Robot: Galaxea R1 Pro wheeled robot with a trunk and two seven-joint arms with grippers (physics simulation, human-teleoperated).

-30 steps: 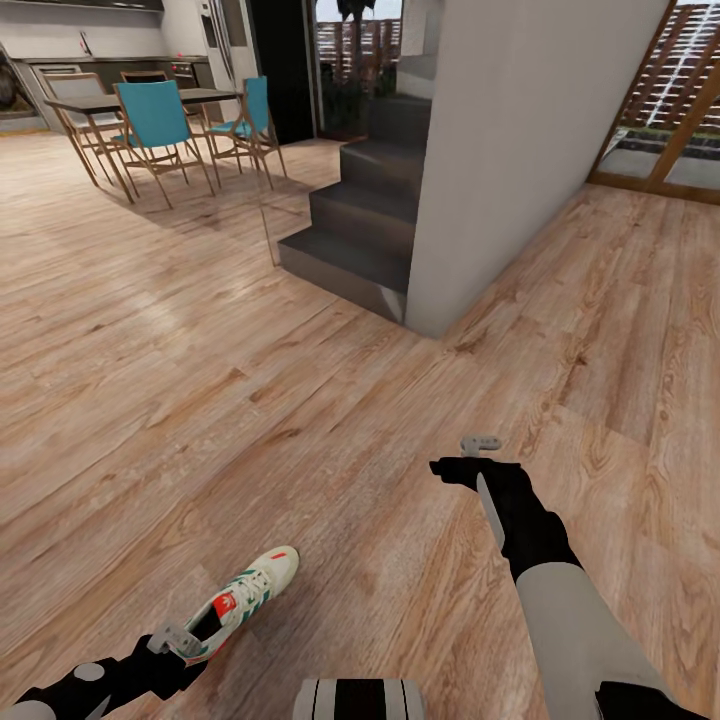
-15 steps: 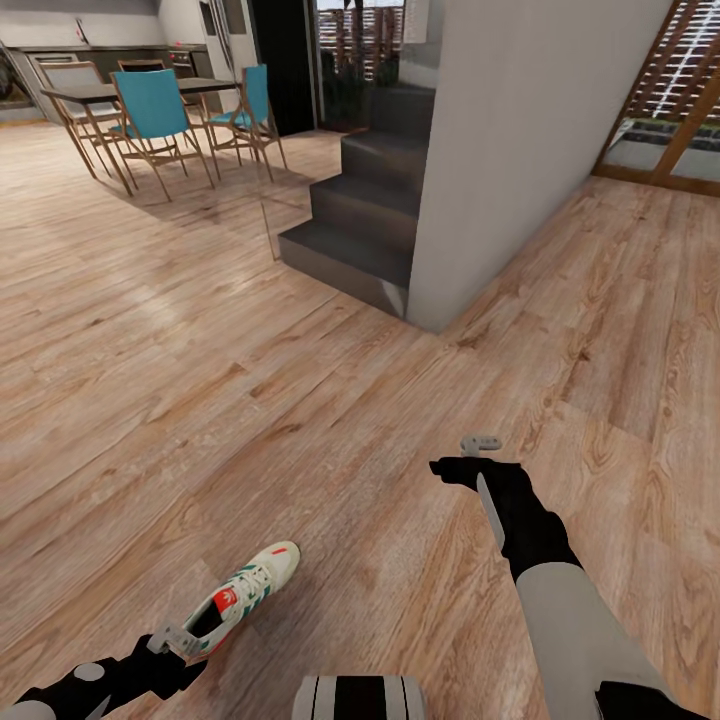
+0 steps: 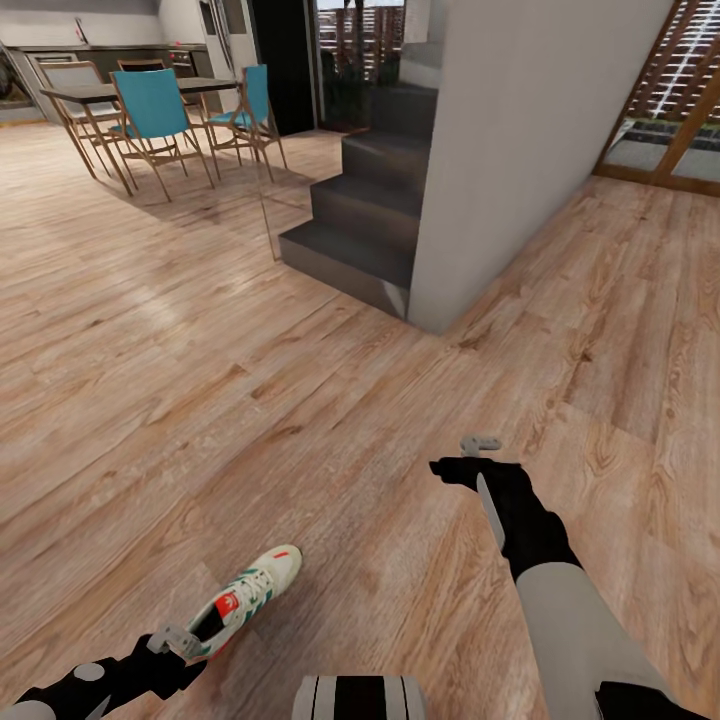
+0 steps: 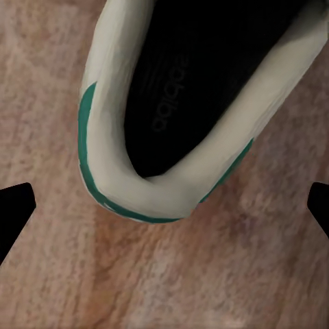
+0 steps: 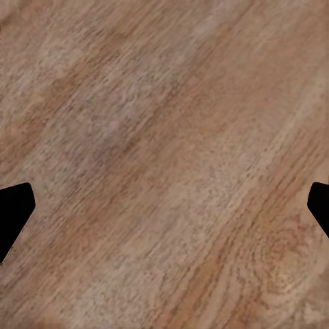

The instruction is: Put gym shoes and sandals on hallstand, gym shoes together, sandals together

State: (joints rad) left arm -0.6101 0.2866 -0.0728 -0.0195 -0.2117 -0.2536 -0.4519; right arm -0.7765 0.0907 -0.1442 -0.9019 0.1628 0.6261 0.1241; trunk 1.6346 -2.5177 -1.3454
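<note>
One gym shoe [image 3: 245,592], white with green stripes and a red tongue label, lies on the wood-grain corridor floor [image 3: 150,400] at the lower left of the head view. My left gripper [image 3: 175,640] sits right at its heel. In the left wrist view the shoe's heel opening [image 4: 171,103] fills the space ahead, and the left gripper [image 4: 164,212] is open, its dark fingertips wide apart on either side. My right gripper [image 3: 480,444] hangs over bare floor, open [image 5: 164,205] with nothing between its fingers. The other gym shoe, the sandals and the hallstand are out of view.
Dark grey stairs [image 3: 360,220] rise ahead beside a pale wall block [image 3: 520,130]. A dining table with blue chairs [image 3: 150,110] stands at the far left. A slatted wooden screen [image 3: 680,90] borders the far right. Open plank floor lies between.
The head view has shifted slightly, so the far room sits a bit differently. Both arms and the gym shoe keep their places.
</note>
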